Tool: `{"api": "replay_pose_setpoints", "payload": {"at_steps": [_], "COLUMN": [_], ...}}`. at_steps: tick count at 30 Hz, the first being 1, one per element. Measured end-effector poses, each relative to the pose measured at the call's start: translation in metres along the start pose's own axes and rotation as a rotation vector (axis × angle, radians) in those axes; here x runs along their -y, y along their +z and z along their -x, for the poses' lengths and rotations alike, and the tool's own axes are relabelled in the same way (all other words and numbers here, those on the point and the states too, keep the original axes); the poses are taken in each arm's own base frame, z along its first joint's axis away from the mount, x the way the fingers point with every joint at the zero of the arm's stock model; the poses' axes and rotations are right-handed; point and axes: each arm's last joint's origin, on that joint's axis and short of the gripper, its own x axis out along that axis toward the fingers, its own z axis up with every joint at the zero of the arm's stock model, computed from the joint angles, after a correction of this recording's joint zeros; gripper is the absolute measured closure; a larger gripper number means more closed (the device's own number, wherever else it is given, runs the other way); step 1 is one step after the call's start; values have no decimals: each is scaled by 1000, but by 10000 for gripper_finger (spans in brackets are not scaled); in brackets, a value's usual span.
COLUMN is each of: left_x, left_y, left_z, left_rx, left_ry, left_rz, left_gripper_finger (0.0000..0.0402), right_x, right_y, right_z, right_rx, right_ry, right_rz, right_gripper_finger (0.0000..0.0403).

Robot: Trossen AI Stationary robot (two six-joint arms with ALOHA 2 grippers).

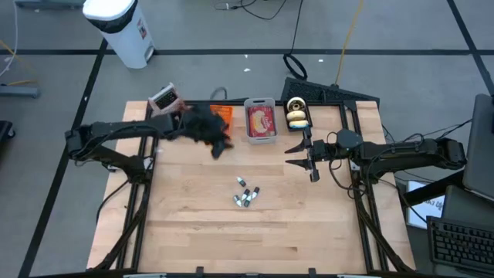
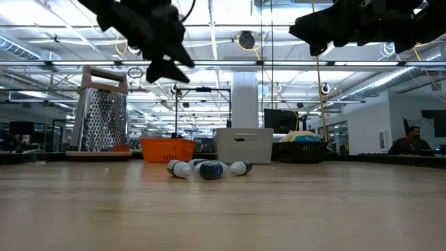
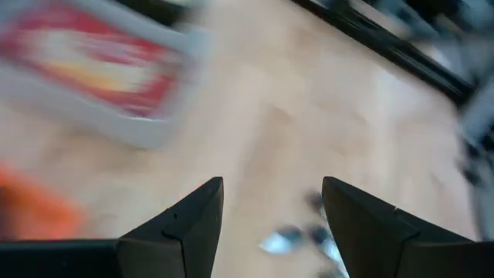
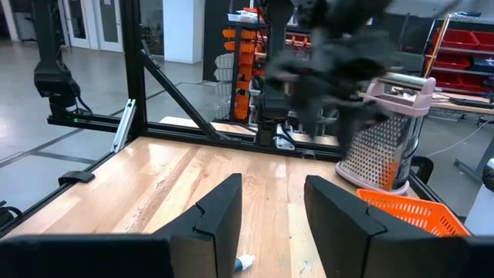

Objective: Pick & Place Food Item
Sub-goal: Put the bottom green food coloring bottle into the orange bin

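A red-wrapped food item [image 1: 261,118] lies in a grey bin [image 1: 248,131] at the table's far middle; the left wrist view shows bin and item [image 3: 93,54] blurred. My left gripper [image 1: 222,148] hangs open above the table, near the orange basket [image 1: 222,113] and left of the bin, with nothing between its fingers [image 3: 270,185]. My right gripper [image 1: 293,157] stands open and level at the right, pointing toward the table's left, also holding nothing [image 4: 272,181].
A metal grater [image 1: 164,99] stands at the far left. Stacked donuts [image 1: 296,112] lie right of the bin. Several small bottles [image 1: 245,194] lie in a cluster at the table's middle. Bare wood stretches along the near side.
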Motion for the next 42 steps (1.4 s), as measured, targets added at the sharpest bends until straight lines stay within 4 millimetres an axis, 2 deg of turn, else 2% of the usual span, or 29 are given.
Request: {"api": "replay_pose_setpoints", "payload": {"at_steps": [4,9,13,16,21,26,37,39,42], "left_x": [42,87,112,123,124,115,110,110,109], "left_y": [-19,-53,-81,-98,-120,-133,-143,-143,-143], "left_z": [-14,-34,-56,-75,-105,-123,-137,-138,-138], "left_rx": [-93,-213,-269,-274,-315,-370,-411,-413,-416], "left_ry": [-124,-235,-224,-176,-121,-54,-74,-79,-86], "left_rz": [-216,-540,-732,-794,-859,-864,-859,-857,-848], "left_gripper_finger": [178,178,178,179,179,179,181,192,229], "right_x": [0,0,0,0,0,0,0,0,0], "right_y": [0,0,0,0,0,0,0,0,0], "right_z": [0,0,0,0,0,0,0,0,0], "right_rx": [0,-1,0,0,0,0,0,0,0], "right_ry": [0,1,0,1,0,0,1,1,0], "right_rz": [-3,-3,-3,-4,-4,-11,-12,-12,-12], "right_gripper_finger": [273,273,273,273,273,273,273,273,273]}}
